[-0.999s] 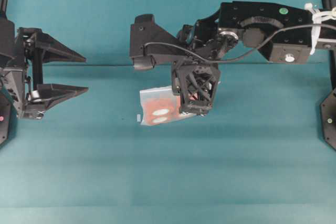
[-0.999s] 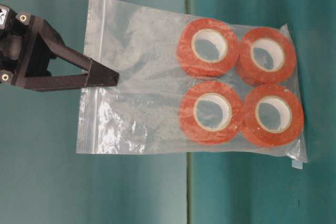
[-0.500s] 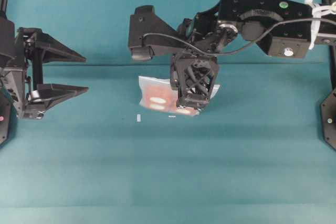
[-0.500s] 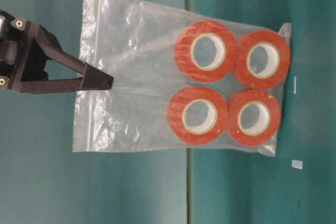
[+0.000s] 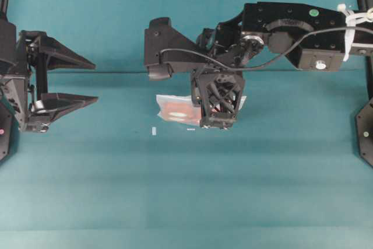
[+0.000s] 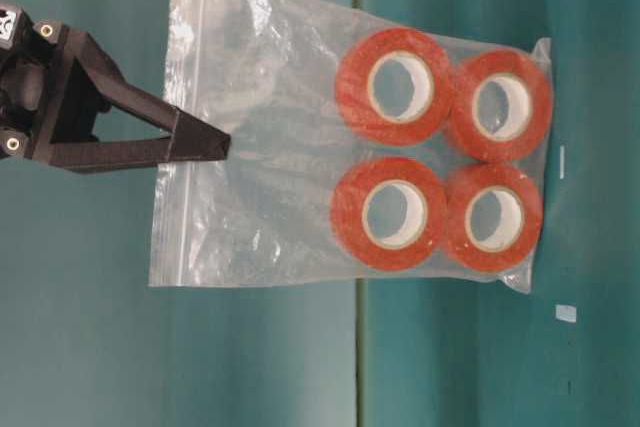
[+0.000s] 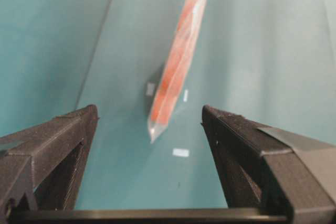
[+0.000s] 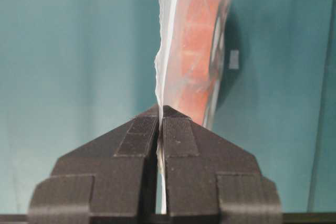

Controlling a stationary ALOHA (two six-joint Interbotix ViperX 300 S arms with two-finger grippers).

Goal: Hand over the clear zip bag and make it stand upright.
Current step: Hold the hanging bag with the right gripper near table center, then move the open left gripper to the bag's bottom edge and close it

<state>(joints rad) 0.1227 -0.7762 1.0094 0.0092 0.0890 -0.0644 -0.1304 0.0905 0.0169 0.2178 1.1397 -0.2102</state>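
Note:
The clear zip bag [image 5: 173, 109] hangs from my right gripper [image 5: 218, 123], which points down over the middle of the table and is shut on the bag's zip edge. In the table-level view, which is turned sideways, the gripper's tips [image 6: 215, 143] pinch just inside the zip strip, and the orange-red rolls [image 6: 392, 87] lie packed at the bag's [image 6: 280, 177] bottom end. The right wrist view shows the bag [image 8: 195, 51] edge-on, its plastic clamped between my shut right gripper [image 8: 161, 112]. My left gripper [image 5: 94, 82] is open at the far left, well away from the bag [image 7: 176, 61], and holds nothing [image 7: 149, 110].
Two small white marks [image 5: 154, 130] [image 5: 191, 129] lie on the teal table just in front of the bag. A seam [image 5: 87, 72] runs across the table behind the grippers. Black frame posts [image 5: 366, 132] stand at both side edges.
The bag has swung a little under the right gripper: earlier it showed more of its broad face from overhead, now it shows less. The left gripper has stayed in place and open.

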